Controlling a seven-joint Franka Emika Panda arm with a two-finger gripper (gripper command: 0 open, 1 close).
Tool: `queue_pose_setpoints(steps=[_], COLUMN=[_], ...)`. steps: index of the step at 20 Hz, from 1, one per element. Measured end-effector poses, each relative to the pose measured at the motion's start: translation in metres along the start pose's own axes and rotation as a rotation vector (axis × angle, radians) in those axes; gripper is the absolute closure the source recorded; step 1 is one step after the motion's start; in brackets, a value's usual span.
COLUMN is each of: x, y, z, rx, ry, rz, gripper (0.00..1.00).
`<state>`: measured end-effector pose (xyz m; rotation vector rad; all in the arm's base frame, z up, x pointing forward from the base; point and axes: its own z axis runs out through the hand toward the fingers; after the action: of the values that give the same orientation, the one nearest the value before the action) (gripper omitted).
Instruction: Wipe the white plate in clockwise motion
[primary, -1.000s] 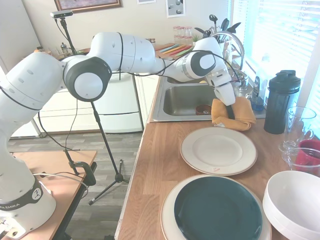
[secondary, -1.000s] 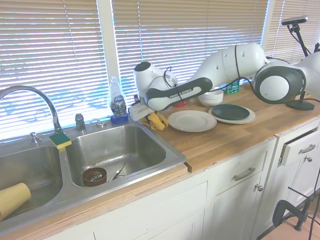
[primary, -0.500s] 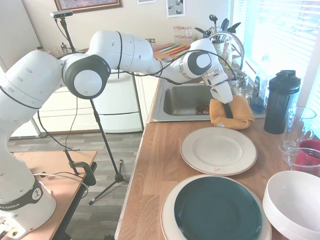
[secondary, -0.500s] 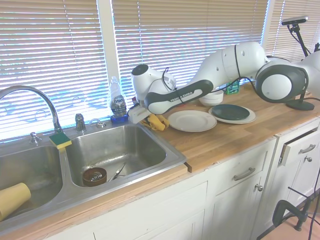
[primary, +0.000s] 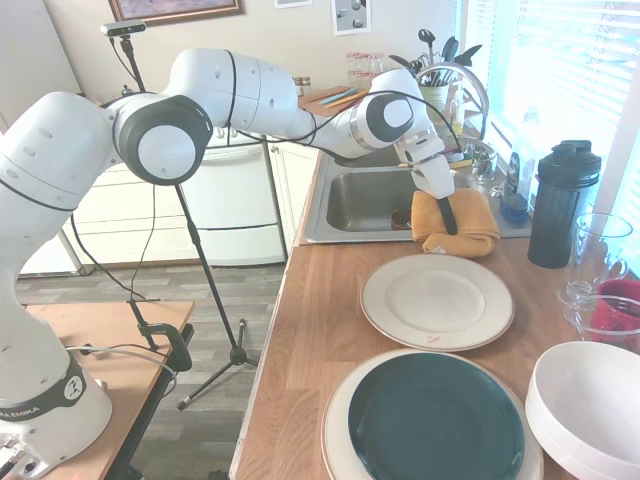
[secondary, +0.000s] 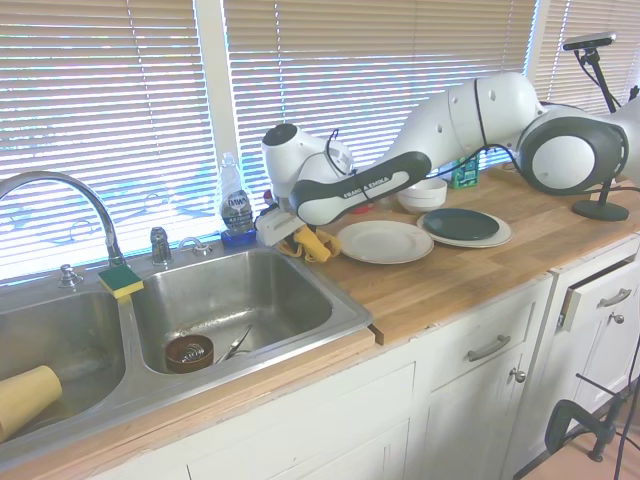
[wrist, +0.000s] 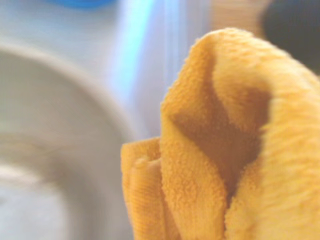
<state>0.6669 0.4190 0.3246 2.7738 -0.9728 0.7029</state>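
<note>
The white plate (primary: 437, 300) with its thin tan rim and a small reddish mark lies flat on the wooden counter, and it shows again in the second exterior view (secondary: 385, 241). Just beyond its far edge, by the sink corner, my gripper (primary: 447, 216) is shut on an orange cloth (primary: 470, 228). The cloth hangs bunched in folds around the dark fingers, apart from the plate. From the other side the cloth (secondary: 312, 243) shows under the gripper (secondary: 290, 238), between sink and plate. Up close in the wrist view, the orange cloth (wrist: 235, 160) fills the right half of the picture.
A larger white plate carrying a dark green plate (primary: 435, 420) sits nearest the camera, with a deep white bowl (primary: 590, 400) to its right. A black bottle (primary: 562, 205), a clear glass (primary: 598, 250) and a red cup (primary: 620, 305) line the window side. The steel sink (primary: 365, 200) lies behind.
The gripper and the orange cloth have drifted a little up and toward the sink, away from the plate. The plate has stayed put.
</note>
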Motion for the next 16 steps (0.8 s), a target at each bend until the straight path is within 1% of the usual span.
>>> queue_pose_setpoints(steps=[4, 9, 13, 16], x=[-0.020, -0.014, -0.003, 0.004], y=[-0.008, -0.009, -0.009, -0.008], z=[-0.012, -0.024, -0.050, -0.073], rx=[0.016, 0.031, 0.059, 0.075], ry=[-0.003, 0.001, -0.003, -0.038], rz=[-0.010, -0.001, 0.021, 0.050], gripper=[0.00, 0.00, 0.00, 0.00])
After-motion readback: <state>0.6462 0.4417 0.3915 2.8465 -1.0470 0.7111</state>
